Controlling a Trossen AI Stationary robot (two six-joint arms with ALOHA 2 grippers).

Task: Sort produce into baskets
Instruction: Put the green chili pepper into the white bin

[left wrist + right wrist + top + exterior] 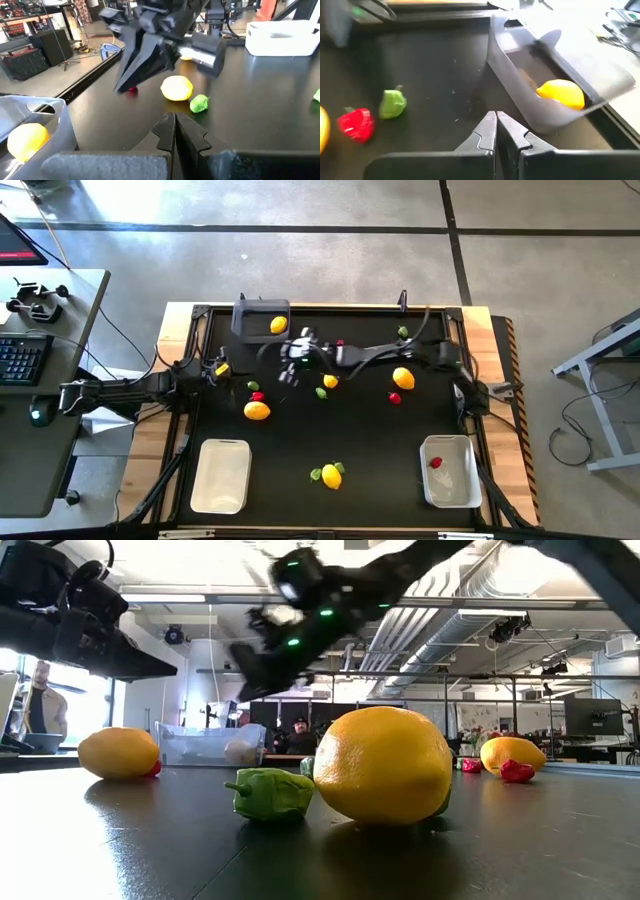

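The right gripper (288,372) hangs over the counter (300,450) beside the far dark basket (258,318), jaws together, empty. The left gripper (175,131) waits left, jaws together. Nearby lemon (330,381) looks light, hard, round; hold its middle.

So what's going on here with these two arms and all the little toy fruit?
Two robot arms are sorting toy produce into bins. The right gripper is shut and empty, out over the middle of the table near the grey bin, which holds one yellow fruit. The left gripper waits, shut, at the left side. One white bin holds a red piece; the other white bin is empty. Most fruit lies loose on the table.
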